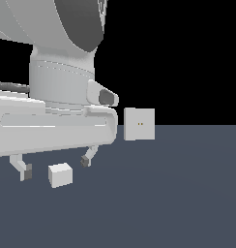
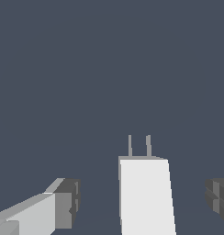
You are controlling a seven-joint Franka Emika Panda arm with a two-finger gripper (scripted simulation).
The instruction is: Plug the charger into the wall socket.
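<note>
The gripper (image 1: 54,167) hangs low over the floor (image 1: 178,193), spread wide and holding nothing; the socket (image 1: 139,124) stands upright, just right of the exterior view's centre; the charger (image 1: 60,175) lies between the 2 fingers, touching neither; its 2 prongs (image 2: 139,146) point away from the wrist.

Gripper (image 1: 56,165) low, jaws spread wide, fingers pointing down, empty.

Flat even simulator light, no cast shadows or glare; edges crisp (slightly blocky), black backdrop.
</note>
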